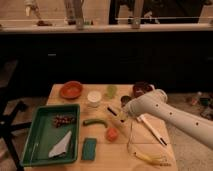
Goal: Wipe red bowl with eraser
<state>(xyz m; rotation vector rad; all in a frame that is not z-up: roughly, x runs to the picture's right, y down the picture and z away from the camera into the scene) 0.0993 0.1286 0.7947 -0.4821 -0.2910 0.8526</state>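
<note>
1. My pincer (115,112) is low over the middle of the pale wooden table (112,152); can't tell its grip state.
2. Shallow orange-red bowl (71,90) sits at the back-left corner, well apart from the pincer, past the small white cup (94,97).

Table (150,142) in dim light, red bowl (71,90) at back left, white cup (94,98), green cup (111,91), maroon bowl (141,89) further right, green tray (40,145) front left, sponge (90,148) beside it, gripper (114,112) low over mid-table.
</note>
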